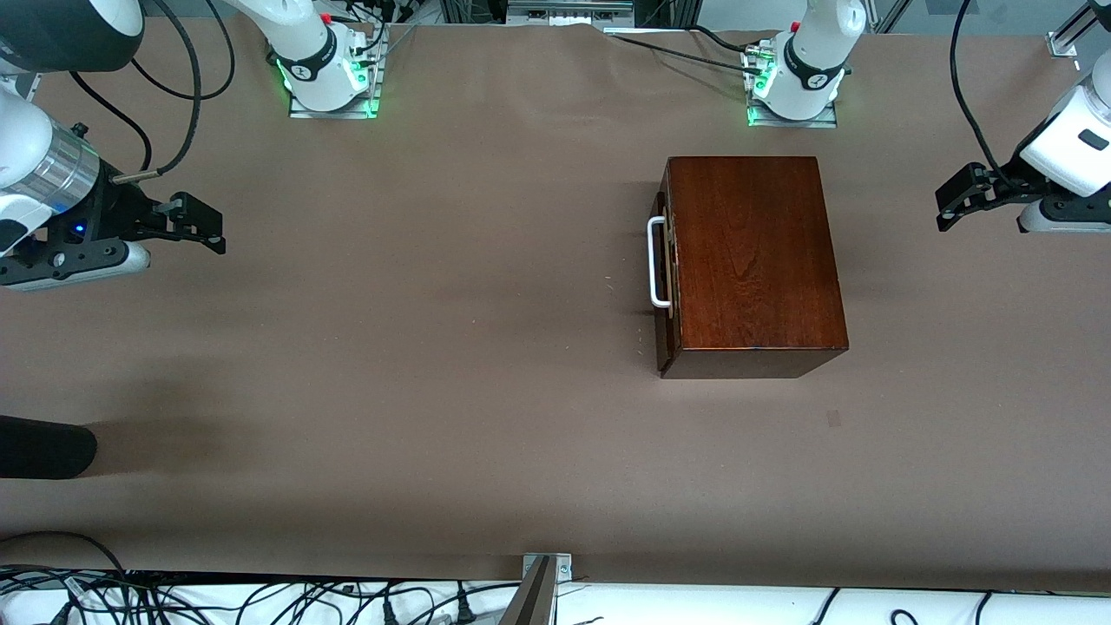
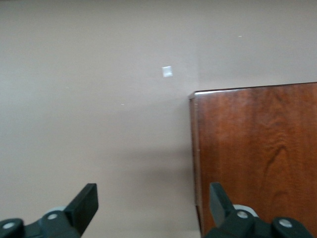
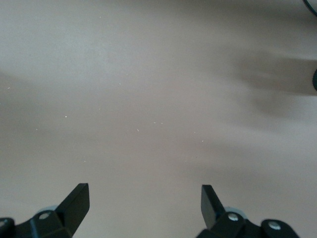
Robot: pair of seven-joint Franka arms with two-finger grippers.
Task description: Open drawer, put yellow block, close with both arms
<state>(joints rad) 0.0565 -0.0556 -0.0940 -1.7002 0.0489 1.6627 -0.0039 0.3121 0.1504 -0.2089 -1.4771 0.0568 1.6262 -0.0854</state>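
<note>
Brown matte covering, smooth and faintly creased, spans the desk [image 1: 434, 347] across the whole front view.

Item 1: the drawer [image 1: 667, 265], shut flush in its glossy mahogany-coloured box [image 1: 755, 256]. The box is rectangular with a visible wood grain and stands right of centre in the front view, below the left arm's green-lit base [image 1: 792, 104]. A white U-shaped bar handle [image 1: 657, 262] sits on the dark reddish-brown front, which faces the right arm's end of the desk. The left wrist view shows the box top [image 2: 257, 153] with its sharp corner and polished grain, and a small pale square mark [image 2: 167, 71] on the covering near it.

Item 2: left pincer [image 1: 946, 208], black, at the right edge of the front view, hanging over bare desk, apart from the box. Its fingers [image 2: 85, 201] stand wide apart with nothing between them.

Item 3: right pincer [image 1: 208, 233], black, at the upper left of the front view, over bare desk and well apart from the drawer. Its fingers [image 3: 77, 198] are spread wide and hold nothing.

Item 4: the right arm's base [image 1: 330, 82], green-lit, at top left of the front view.

Item 5: a dark rounded object [image 1: 43, 447] at the lower left edge of the front view; what it is cannot be told.

No yellow block shows in any view.
</note>
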